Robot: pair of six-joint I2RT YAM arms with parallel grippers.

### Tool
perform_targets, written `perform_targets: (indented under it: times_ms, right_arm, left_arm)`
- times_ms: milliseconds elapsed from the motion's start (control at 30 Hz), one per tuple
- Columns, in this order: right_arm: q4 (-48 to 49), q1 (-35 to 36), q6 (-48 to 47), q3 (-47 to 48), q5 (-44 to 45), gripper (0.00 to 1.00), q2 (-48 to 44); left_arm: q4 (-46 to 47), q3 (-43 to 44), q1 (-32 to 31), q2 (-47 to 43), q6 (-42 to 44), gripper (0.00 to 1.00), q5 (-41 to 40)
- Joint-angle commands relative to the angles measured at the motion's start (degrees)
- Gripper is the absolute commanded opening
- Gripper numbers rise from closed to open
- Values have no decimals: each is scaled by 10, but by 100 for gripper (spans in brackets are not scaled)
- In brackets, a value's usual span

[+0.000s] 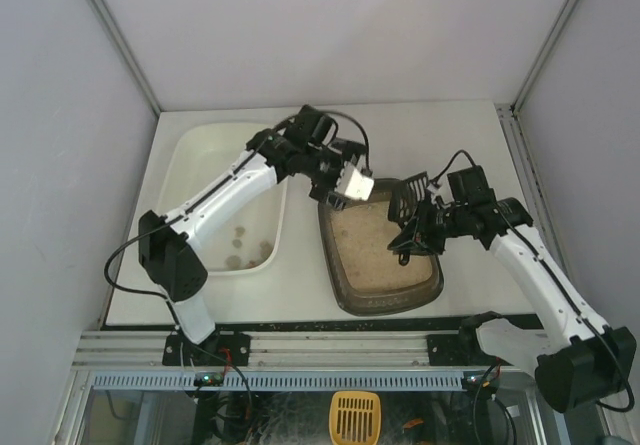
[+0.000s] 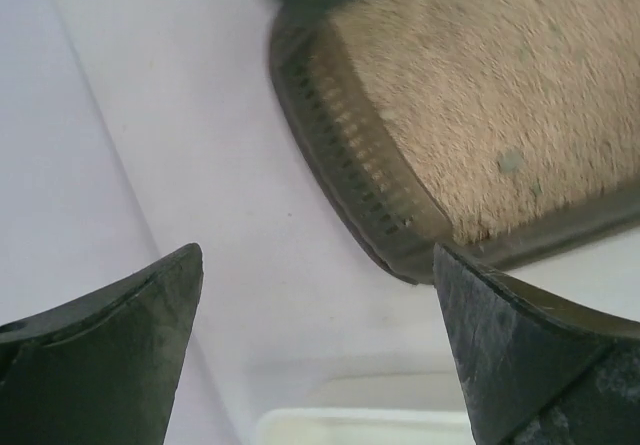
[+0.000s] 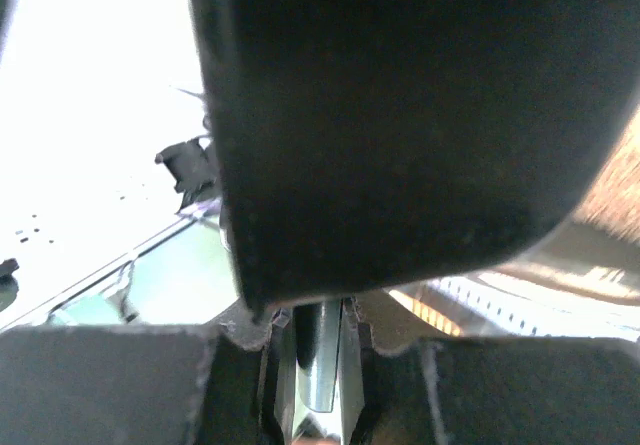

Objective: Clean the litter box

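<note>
The litter box [image 1: 343, 287], a dark tray of beige litter [image 1: 375, 245], sits mid-table. My left gripper [image 1: 338, 193] is open and empty, hovering by the box's far left corner. In the left wrist view the slotted rim [image 2: 345, 155] and the litter [image 2: 480, 85] lie just beyond the fingers [image 2: 130, 335], with nothing between them. My right gripper [image 1: 418, 227] is shut on the handle of a black scoop [image 1: 403, 197], held over the box's far right side. In the right wrist view the scoop [image 3: 400, 115] fills most of the frame above the gripper [image 3: 320, 360].
A larger glossy white tray [image 1: 185, 160] stands left of the litter box and holds several brown clumps [image 1: 245, 247]; its rim shows in the left wrist view [image 2: 400, 427]. White walls enclose the table. A yellow scoop [image 1: 356, 417] lies below the table's front rail.
</note>
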Motion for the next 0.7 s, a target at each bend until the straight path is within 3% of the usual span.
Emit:
perform_targets:
  times_ms: [0, 133, 267, 400, 567, 667]
  right_arm:
    - [-73, 32, 98, 16, -91, 0, 32]
    - [-36, 80, 215, 11, -67, 0, 6]
    - [108, 141, 399, -41, -56, 0, -32]
    - [169, 188, 448, -79, -38, 0, -6]
    - [342, 239, 520, -130, -32, 0, 52]
    - [384, 235, 529, -147, -4, 0, 61]
  left_arm:
    - [82, 123, 60, 63, -338, 100, 102]
    - [140, 226, 121, 148, -628, 100, 221]
    - [317, 189, 161, 171, -820, 100, 256]
    - [482, 116, 168, 169, -944, 100, 252]
    - [606, 69, 169, 191, -1052, 100, 254]
    - [669, 40, 169, 198, -1100, 100, 260]
